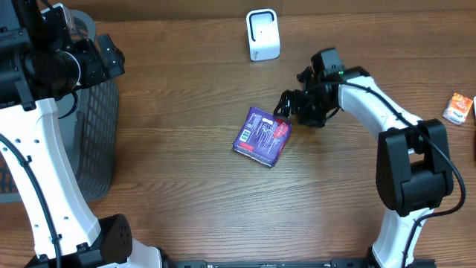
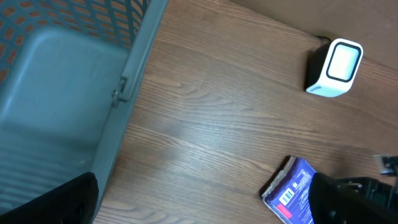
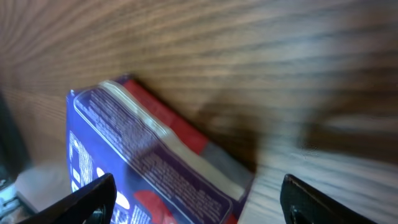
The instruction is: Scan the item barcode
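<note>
Table [image 1: 186, 112]: I see brown wood grain across the whole workspace, with no markings.
Basket [image 1: 100, 149]: grey mesh, at the table's left edge, beneath my left arm. It carries no label.
Left gripper [image 1: 111, 56]: it hangs over the basket rim with its fingers spread wide and nothing between them.
Right gripper [image 1: 285, 109]: its fingers are wide apart at the box's far right corner. On the wrist view I see bare wood between one finger and the box, so it has no grip.
Purple box [image 1: 262, 135]: it lies flat at mid-table with its printed face up. The long axis runs from far right to near left. It has a red band and a white patch that looks like a barcode, but the print is too small to read.
Scanner [image 1: 262, 35]: a white, upright unit at the far edge, well apart from the box. I can read no brand on it.
Orange packet [image 1: 459, 108]: at the right edge, with unreadable lettering.
</note>
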`<action>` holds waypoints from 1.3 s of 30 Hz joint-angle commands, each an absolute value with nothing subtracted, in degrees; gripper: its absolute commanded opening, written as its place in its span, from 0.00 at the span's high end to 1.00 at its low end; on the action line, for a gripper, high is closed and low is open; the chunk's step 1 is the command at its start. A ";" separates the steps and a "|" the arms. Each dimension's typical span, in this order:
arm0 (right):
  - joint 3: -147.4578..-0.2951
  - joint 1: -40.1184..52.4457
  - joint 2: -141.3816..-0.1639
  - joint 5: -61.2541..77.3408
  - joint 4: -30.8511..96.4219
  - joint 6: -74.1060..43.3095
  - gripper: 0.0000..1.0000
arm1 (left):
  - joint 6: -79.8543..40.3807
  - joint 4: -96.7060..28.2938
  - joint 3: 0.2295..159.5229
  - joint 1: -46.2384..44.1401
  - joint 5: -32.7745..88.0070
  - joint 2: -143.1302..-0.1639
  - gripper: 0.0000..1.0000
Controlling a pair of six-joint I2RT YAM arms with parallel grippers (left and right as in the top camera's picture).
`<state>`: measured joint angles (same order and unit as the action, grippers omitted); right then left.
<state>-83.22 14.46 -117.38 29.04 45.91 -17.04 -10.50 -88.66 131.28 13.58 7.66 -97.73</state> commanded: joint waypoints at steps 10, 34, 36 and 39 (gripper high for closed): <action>-78.70 16.56 -116.31 32.27 41.15 -15.88 0.66 | -10.26 -88.47 132.05 13.47 7.25 -97.49 0.00; -106.76 18.26 -107.33 -29.74 94.78 -40.47 0.96 | -10.26 -88.47 132.05 13.47 7.25 -97.49 0.00; -106.26 18.15 -107.37 -32.21 96.66 -44.73 0.96 | -10.26 -88.47 132.05 13.47 7.25 -97.49 0.00; -106.17 18.15 -107.37 -30.72 97.06 -46.44 0.92 | -10.26 -88.47 132.05 13.47 7.25 -97.49 0.00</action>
<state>-106.21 18.39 -107.39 -24.73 97.23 -37.98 -10.50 -88.66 131.28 13.58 7.64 -97.73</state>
